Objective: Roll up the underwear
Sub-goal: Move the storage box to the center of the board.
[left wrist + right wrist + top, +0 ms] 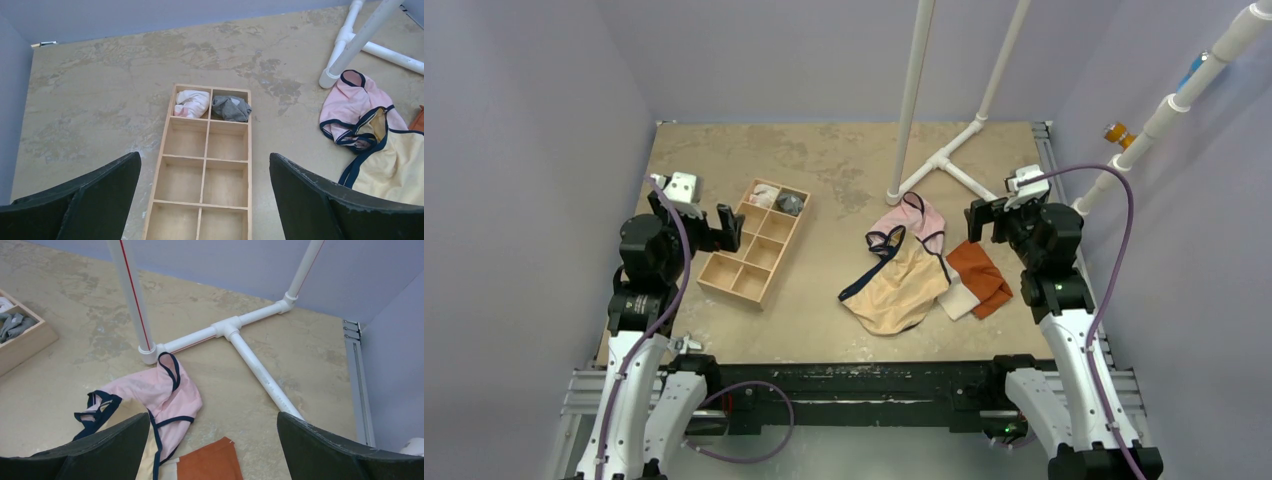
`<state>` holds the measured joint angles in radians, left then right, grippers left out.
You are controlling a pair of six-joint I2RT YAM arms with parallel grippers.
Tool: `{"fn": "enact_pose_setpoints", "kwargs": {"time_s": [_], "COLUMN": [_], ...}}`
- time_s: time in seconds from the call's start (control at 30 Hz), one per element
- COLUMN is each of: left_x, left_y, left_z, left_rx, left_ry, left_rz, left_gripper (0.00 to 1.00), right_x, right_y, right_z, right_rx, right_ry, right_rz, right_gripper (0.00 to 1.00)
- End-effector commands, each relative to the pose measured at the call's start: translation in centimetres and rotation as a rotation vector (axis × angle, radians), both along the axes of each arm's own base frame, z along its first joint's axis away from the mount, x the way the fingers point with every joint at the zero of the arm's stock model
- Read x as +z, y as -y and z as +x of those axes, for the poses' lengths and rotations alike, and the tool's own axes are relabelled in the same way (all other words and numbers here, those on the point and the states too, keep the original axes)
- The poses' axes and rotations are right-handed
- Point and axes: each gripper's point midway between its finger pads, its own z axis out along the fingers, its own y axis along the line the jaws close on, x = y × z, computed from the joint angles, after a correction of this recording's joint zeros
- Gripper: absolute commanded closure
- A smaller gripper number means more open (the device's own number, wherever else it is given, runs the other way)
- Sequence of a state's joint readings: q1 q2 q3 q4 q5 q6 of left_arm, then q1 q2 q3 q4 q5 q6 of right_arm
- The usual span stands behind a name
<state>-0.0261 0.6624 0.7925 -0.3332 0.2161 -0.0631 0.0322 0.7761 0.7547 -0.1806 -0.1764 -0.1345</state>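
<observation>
Underwear (894,290): lies crumpled and unrolled on the bench (824,160), left of the right end effector (212,417) and a little nearer the arm bases; well to the right of the left end effector (204,160).
Right end effector: jaws spread wide, gripping nothing, raised above the bench.
Left end effector: jaws spread wide, gripping nothing, above the near end of the wooden tray (707,270).
Pink briefs (909,225): ahead and left of the right end effector, overlapping the underwear's far edge, touching the foot of the white pipe frame (944,160).
Orange cloth (979,275): just beside the underwear, below the right end effector, lying on a cream cloth (959,298).
Tray contents: pink-white roll (192,103) and grey roll (230,107) in the two compartments farthest from the left end effector.
</observation>
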Motion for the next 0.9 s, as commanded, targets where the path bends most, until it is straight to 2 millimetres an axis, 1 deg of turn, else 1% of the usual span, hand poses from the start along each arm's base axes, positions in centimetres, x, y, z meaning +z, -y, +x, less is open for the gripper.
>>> {"fn": "enact_pose_setpoints", "kwargs": {"time_s": [0.0,0.2,0.33,0.43,0.5,0.6,0.67,0.7,0.77,0.8,0.87], "left_x": [0.4,0.6,0.8,1.2,1.3,-0.6,-2.8,-4.5,-7.1,-8.3,-10.2], "left_y": [0.1,0.5,1.0,0.8,0.5,-0.3,-1.2,-1.9,-3.0,-3.3,-3.5], "left_z": [-0.1,-0.4,-0.7,-0.8,-0.7,-0.5,0.2,0.9,2.1,2.6,3.8], "left_rx": [-0.020,-0.049,-0.080,-0.075,-0.069,-0.082,-0.075,-0.061,-0.039,-0.035,-0.047], "left_ry": [0.024,0.037,0.047,0.054,0.049,-0.046,-0.151,-0.218,-0.318,-0.365,-0.437], "left_rz": [0.007,0.010,0.004,0.014,0.055,0.161,0.228,0.266,0.317,0.334,0.352], "left_gripper": [0.00,0.00,0.00,0.00,0.00,0.00,0.00,0.00,0.00,0.00,0.01], "right_x": [2.2,2.1,2.6,3.7,4.0,2.9,1.8,1.5,1.1,1.1,0.7], "right_y": [-0.2,-0.6,-1.1,-2.2,-3.1,-4.4,-4.7,-4.6,-4.3,-4.4,-4.6], "right_z": [-0.3,-0.5,-0.7,-0.8,-0.9,-1.3,-1.9,-2.0,-2.0,-2.0,-1.9], "right_rx": [0.023,0.044,0.075,0.151,0.210,0.283,0.317,0.314,0.301,0.304,0.315], "right_ry": [0.058,0.056,0.063,0.078,0.077,0.052,0.042,0.039,0.026,0.024,0.013], "right_rz": [-0.009,-0.005,-0.003,-0.017,-0.017,0.014,-0.011,-0.025,-0.029,-0.028,-0.024], "right_gripper": [0.01,0.01,0.01,0.01,0.01,0.01,0.01,0.01,0.01,0.01,0.01]}}
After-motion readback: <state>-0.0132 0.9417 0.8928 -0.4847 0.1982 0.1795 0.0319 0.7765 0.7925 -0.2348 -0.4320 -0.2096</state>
